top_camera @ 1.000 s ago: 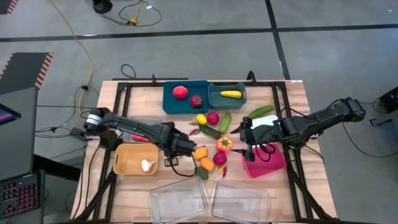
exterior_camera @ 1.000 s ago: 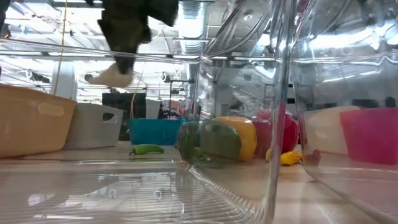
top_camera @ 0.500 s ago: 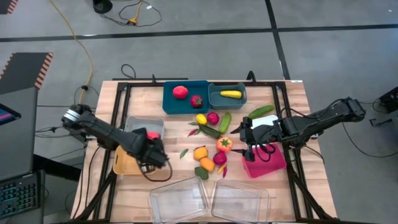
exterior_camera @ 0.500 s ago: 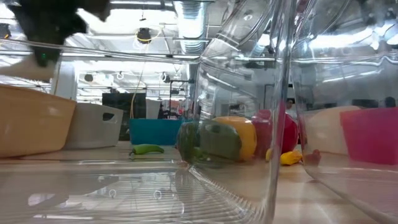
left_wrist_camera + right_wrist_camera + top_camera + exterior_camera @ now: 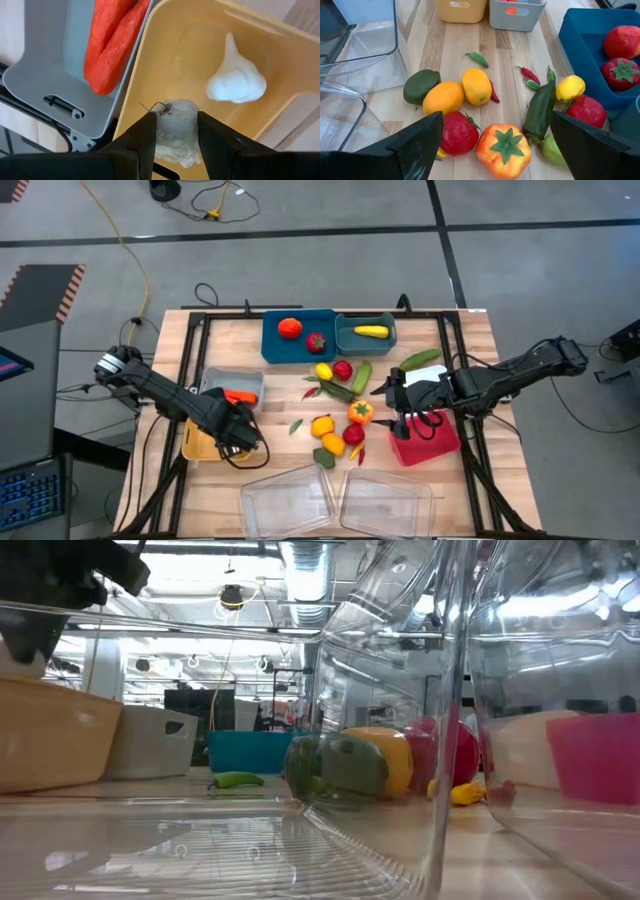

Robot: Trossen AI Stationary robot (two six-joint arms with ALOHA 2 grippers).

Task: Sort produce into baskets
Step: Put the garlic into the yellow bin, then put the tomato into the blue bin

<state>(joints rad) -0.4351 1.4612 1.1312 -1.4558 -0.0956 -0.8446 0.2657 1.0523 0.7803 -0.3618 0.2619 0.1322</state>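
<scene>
Displaced from the loose pile at the table's middle, the left gripper (image 5: pixel 236 437) now hangs over the tan-yellow bin (image 5: pixel 196 446) near the table's left edge, carrying a white garlic bulb (image 5: pixel 174 131) that sat nowhere in that bin a second ago. Its two fingers (image 5: pixel 145 137) close on the bulb from either side, partly shut to the bulb's width, with the bulb held above the bin floor. A second white garlic bulb (image 5: pixel 236 80) already lies inside the same bin. Just beside it, toward the table's far edge, the grey bin (image 5: pixel 231 386) holds two long orange-red vegetables (image 5: pixel 113 41).

Unmoved across the interval, the right gripper (image 5: pixel 402 425) waits fully spread and empty at the far-left corner of the magenta-red bin (image 5: pixel 432 442), looking over the unsorted produce: an orange tomato (image 5: pixel 504 149), two orange citrus fruits (image 5: pixel 443 97), a dark green cucumber (image 5: pixel 539 112) and a small lemon (image 5: pixel 570 87).

Judged from this arrangement, the carry is complete and release is the step in hand; dropping here would pair like with like. Much of the central pile is still to be sorted, and both clear trays (image 5: pixel 288 500) near the front edge hold nothing.
</scene>
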